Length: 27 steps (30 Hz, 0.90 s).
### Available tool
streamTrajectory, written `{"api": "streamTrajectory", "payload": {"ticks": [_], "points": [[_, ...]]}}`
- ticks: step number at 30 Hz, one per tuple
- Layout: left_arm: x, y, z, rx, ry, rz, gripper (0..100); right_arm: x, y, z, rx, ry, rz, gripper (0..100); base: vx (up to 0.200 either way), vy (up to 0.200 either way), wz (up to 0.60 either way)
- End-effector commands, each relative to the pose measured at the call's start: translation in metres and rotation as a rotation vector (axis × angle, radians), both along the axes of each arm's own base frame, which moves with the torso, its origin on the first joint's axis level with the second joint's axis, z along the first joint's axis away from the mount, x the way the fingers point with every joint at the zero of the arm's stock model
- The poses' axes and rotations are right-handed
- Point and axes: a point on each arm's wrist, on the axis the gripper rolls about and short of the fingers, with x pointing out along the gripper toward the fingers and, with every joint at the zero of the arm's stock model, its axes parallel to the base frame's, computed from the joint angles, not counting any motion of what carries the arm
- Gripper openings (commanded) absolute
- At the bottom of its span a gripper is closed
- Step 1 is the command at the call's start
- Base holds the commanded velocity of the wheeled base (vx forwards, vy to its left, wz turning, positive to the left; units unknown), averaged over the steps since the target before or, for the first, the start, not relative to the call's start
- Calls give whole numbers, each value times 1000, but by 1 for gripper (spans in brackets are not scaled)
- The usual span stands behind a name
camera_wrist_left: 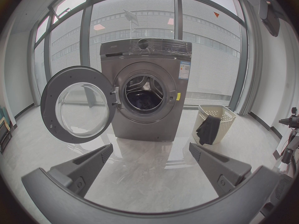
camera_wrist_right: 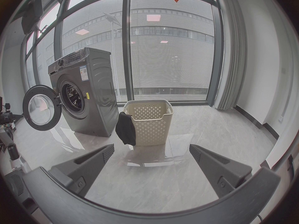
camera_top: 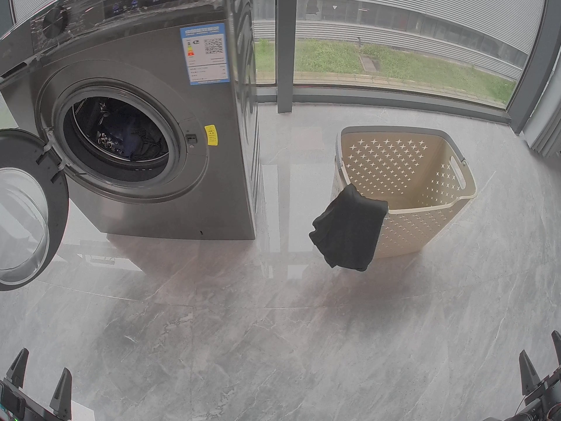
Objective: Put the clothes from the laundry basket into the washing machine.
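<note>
Head view: black garment point(camera_top: 349, 232) lengthwise down laundry basket point(camera_top: 409, 168) rim; left gripper point(camera_top: 44, 362), right gripper point(camera_top: 539, 344) released.

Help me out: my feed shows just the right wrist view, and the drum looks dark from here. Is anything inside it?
Observer: Yes. The head view looks straight in, and dark clothes lie in the drum.
Operator: Is the left gripper free to work?
Observer: The left gripper is open and holds nothing.
Operator: Is there more in the basket than that hanging piece?
Observer: From above, no clothes show inside the basket, though its bottom is hidden. The black garment drapes over its near rim.
</note>
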Motion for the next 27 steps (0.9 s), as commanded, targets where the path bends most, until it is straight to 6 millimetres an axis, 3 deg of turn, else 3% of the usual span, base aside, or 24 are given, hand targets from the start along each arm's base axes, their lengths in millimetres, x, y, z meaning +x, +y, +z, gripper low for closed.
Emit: {"api": "streamTrajectory", "payload": {"ticks": [1,14,23,27], "points": [[1,0,-5,0,11,1,100,1,0,-5,0,8,0,100,0,0,0],[1,0,-5,-5,11,1,100,1,0,-5,0,8,0,100,185,0,0],[1,0,-5,-3,11,1,100,1,0,-5,0,8,0,100,0,0,0],[1,0,-5,-5,11,1,100,1,0,-5,0,8,1,100,0,-200,0]]}}
